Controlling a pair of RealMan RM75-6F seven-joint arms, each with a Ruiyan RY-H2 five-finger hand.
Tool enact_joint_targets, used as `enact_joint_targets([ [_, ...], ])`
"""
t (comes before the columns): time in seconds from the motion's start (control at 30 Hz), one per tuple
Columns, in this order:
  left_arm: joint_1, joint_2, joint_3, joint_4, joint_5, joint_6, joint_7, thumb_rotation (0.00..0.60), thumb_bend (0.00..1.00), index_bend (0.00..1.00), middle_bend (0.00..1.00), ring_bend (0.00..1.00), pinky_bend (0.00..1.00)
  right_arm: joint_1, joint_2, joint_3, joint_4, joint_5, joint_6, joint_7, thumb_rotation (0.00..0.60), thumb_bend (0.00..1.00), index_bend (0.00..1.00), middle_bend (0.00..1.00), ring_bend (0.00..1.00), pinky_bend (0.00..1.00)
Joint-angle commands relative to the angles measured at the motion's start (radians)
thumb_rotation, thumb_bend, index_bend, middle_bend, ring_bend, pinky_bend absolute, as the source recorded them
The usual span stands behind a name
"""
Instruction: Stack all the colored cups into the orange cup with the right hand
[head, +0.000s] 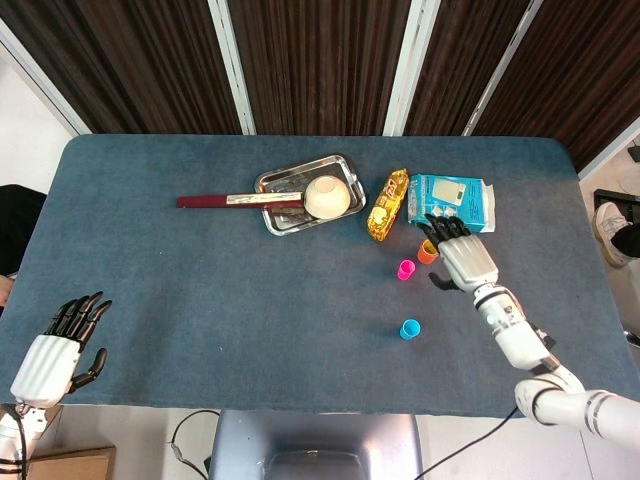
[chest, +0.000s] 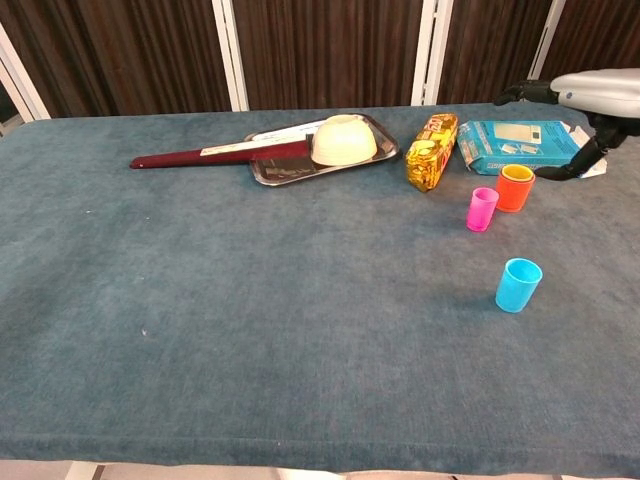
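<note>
Orange cup (chest: 515, 189) stands upright on the blue table (chest: 250, 300), a yellow cup (chest: 517, 173) nested inside it, only the yellow rim showing. Pink cup (chest: 482, 209) sits just beside the orange cup, on its left and a bit nearer the camera, not touching it as far as I can tell. Blue cup (chest: 518, 285) stands alone, well nearer the front edge than the orange cup.

My right hand (head: 464, 257) hovers over the orange cup's right side, fingers spread apart, holding nothing; fingertips (head: 434, 222) reach toward the packet behind the cup.

Behind the orange cup: blue tissue packet (chest: 520, 145). Left of that, a gold snack bag (chest: 430, 151). Further left, a steel tray (chest: 290, 160) with a cream bowl (chest: 343, 139) upside down in it and a dark red flat tool (chest: 215, 153) lying across its edge.

My left hand (head: 58, 345) is far from the orange cup, off the table's near left corner, fingers apart, empty.
</note>
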Motion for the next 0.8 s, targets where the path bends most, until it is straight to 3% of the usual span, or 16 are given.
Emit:
enact_joint_targets([
  [0.03, -0.002, -0.001, 0.001, -0.001, 0.002, -0.002, -0.001, 0.6, 0.5, 0.0, 0.0, 0.02, 0.11, -0.108, 0.137, -0.145, -0.184, -0.251, 0.118, 0.076, 0.6, 0.43, 0.19, 0.0, 0.0, 0.0],
  [0.27, -0.006, -0.004, 0.007, -0.005, 0.017, -0.003, -0.003, 0.6, 0.5, 0.0, 0.0, 0.02, 0.11, -0.096, 0.062, -0.184, -0.132, -0.296, 0.054, 0.046, 0.6, 0.43, 0.22, 0.0, 0.0, 0.0],
  [0.8, -0.004, 0.007, 0.005, 0.002, 0.012, 0.002, -0.037, 0.6, 0.49, 0.0, 0.0, 0.02, 0.11, -0.063, -0.042, -0.147, -0.065, -0.205, -0.034, -0.071, 0.6, 0.43, 0.41, 0.0, 0.0, 0.0],
])
